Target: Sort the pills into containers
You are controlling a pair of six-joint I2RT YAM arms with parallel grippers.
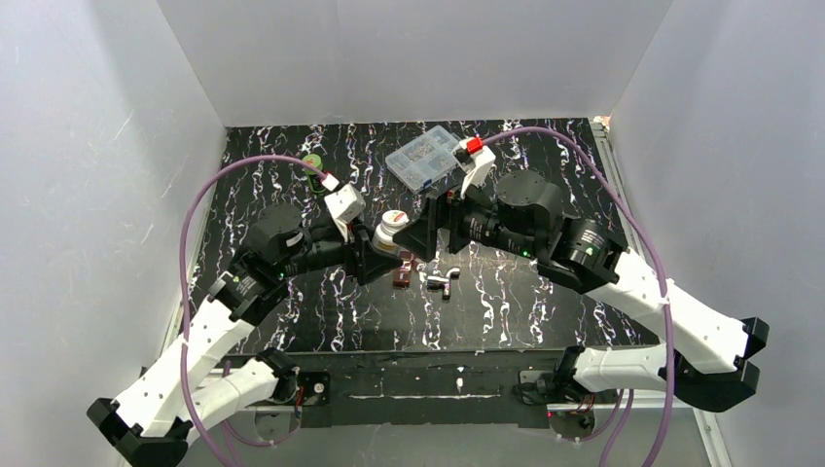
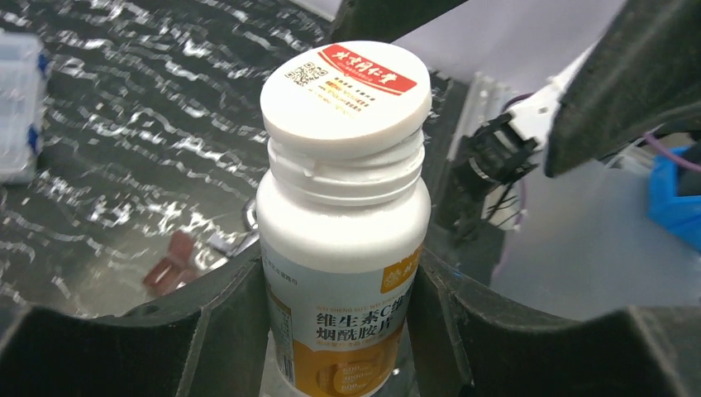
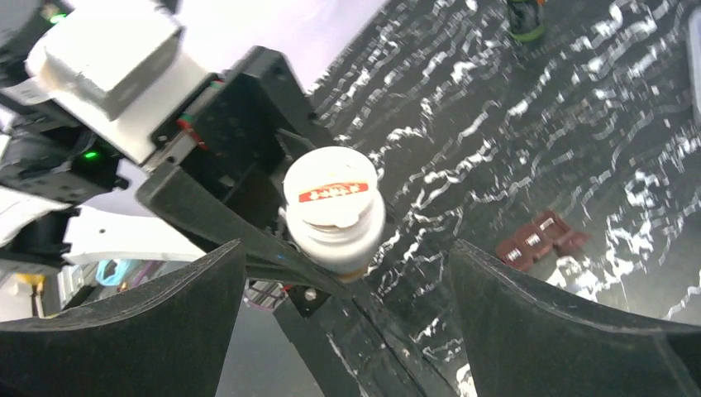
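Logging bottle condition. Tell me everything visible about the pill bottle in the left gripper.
The pill bottle is glossy white plastic with an orange-and-white Chinese label. Its white cap, with red band and QR code, is on, neck threads showing beneath. It stands upright, clamped between the fingers of the left gripper.

containers [image 1: 402, 269] | small flat dark red-brown case, row of pale marks | lying flat on table [image 1: 545, 302], near its middle
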